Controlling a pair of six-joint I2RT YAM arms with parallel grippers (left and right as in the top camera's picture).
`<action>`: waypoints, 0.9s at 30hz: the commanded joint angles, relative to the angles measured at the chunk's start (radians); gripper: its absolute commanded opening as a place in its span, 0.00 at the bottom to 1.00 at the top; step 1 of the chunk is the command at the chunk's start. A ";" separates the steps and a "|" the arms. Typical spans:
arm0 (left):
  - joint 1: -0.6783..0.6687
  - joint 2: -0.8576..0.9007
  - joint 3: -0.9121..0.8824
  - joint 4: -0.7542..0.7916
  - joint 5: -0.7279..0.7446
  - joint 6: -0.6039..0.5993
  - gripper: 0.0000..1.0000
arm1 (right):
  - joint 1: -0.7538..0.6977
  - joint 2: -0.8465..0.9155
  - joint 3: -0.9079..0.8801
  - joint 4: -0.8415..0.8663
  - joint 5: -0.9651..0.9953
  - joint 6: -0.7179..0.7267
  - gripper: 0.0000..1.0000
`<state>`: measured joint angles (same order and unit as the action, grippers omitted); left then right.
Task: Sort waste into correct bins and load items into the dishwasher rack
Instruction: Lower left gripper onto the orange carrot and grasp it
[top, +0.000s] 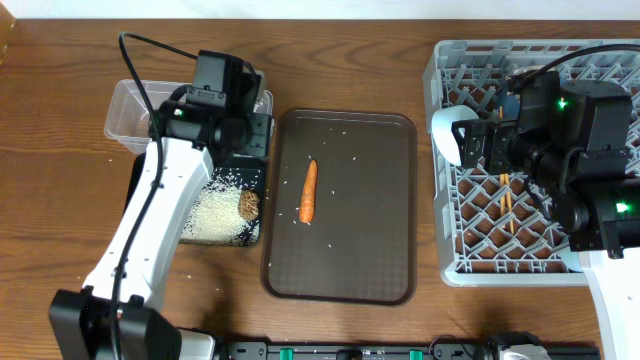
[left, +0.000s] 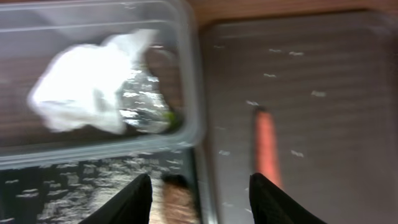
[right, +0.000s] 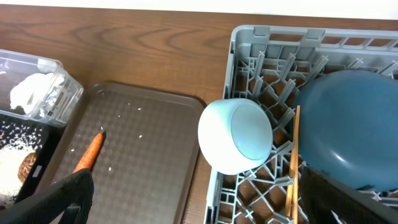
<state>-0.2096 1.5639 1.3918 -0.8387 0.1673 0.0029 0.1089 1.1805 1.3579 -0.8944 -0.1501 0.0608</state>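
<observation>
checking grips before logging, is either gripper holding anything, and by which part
Nothing is held: left gripper and right gripper both stand open, empty.

A light-blue cup (right: 236, 135) lies on its side at the edge of the grey rack (right: 261, 31), beside the chopsticks (right: 293, 162) and a dark-blue plate (right: 354, 118). A carrot (right: 89, 152) lies on the brown tray (right: 149, 155).

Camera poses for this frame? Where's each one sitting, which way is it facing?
Overhead: above table, looking straight down at tray, rack; left arm and right arm show.
Left wrist: over clear tub and carrot, facing down; left fingers at bottom edge.
Right wrist: over rack, angled toward light-blue cup and tray; right fingers in bottom corners.
Shared: both wrist views catch the carrot.
</observation>
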 joint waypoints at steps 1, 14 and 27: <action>-0.058 0.010 -0.009 -0.029 0.116 -0.031 0.50 | 0.010 -0.002 0.003 0.000 -0.008 0.013 0.99; -0.302 0.103 -0.196 0.023 -0.032 -0.031 0.46 | 0.010 -0.002 0.003 0.000 -0.008 0.013 0.99; -0.299 0.220 -0.196 0.052 -0.045 -0.019 0.46 | 0.010 -0.002 0.003 0.000 -0.008 0.013 0.99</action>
<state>-0.5125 1.7866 1.1889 -0.7795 0.1421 -0.0257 0.1089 1.1805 1.3579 -0.8944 -0.1501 0.0608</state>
